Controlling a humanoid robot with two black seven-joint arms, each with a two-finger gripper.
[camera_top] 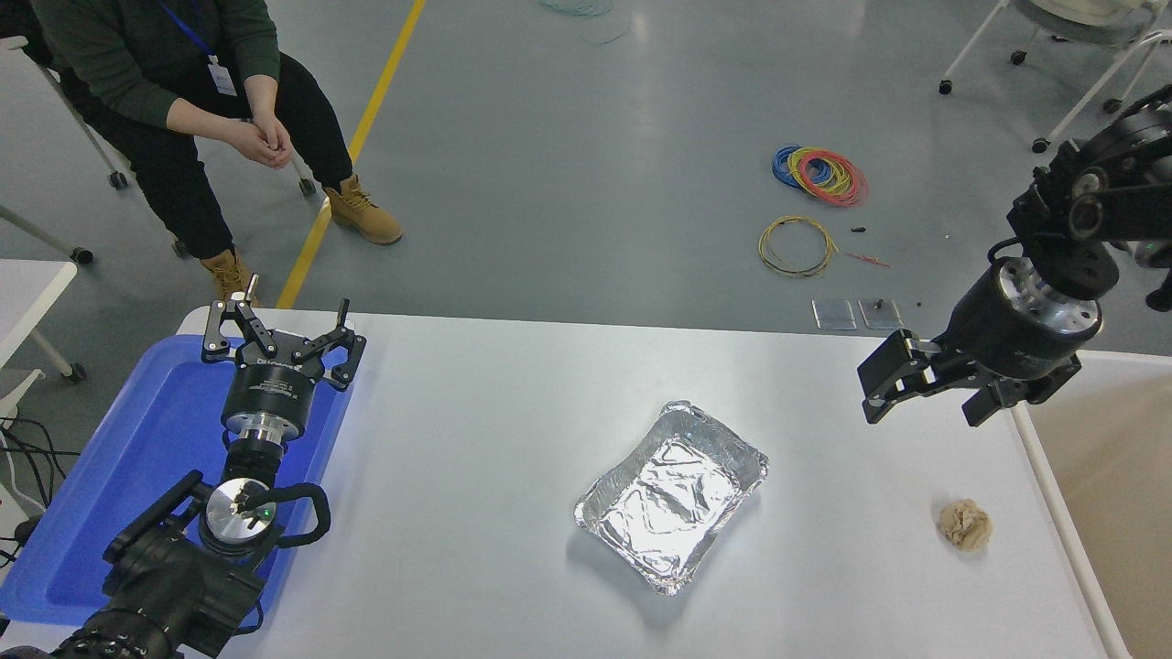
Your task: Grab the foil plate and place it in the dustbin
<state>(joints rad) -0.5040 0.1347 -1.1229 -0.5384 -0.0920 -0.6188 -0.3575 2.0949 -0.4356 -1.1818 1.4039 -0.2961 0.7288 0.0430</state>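
The foil plate (673, 494), a shiny crinkled silver tray, lies flat near the middle of the white table (476, 439), turned at a slant. My right gripper (934, 394) hangs open and empty above the table's right side, up and to the right of the plate and well apart from it. The dustbin (1067, 540) stands against the table's right edge; only its cream rim and tan inside show. My left gripper (282, 322) is parked open over the blue tray at the lower left.
A flat blue tray (110, 476) lies at the table's left end. A small crumpled beige paper ball (964, 524) sits right of the plate, near the bin. A person (183, 82) sits beyond the table's far left corner. Coloured wire coils (819, 174) lie on the floor.
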